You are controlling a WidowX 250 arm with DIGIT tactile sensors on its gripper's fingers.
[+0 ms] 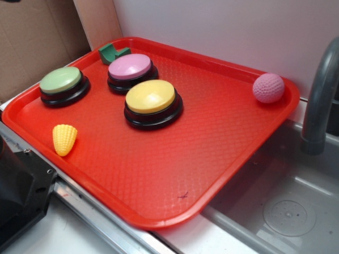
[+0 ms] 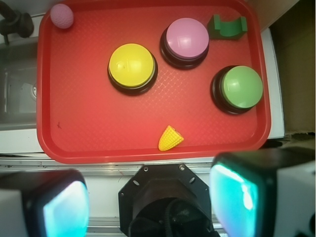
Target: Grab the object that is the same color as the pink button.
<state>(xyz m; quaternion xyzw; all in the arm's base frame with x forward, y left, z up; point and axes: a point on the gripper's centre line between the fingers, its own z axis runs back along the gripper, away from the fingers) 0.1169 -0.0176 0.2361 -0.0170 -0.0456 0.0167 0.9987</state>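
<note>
Hand [image 2: 150, 205] hung off the red plastic tray's [image 2: 98, 143] near edge, fingers apart, empty. Small bumpy pink ball [image 2: 61, 16] sat in far corner, well apart from the pink-domed button [image 2: 186, 38].

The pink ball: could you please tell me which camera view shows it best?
The exterior view shows the pink ball best: it appears large and sharp, its bumpy knitted surface clear, sitting in a corner of the red tray. The wrist view shows it small and washed out at the tray's corner near the picture's top left edge.
</note>
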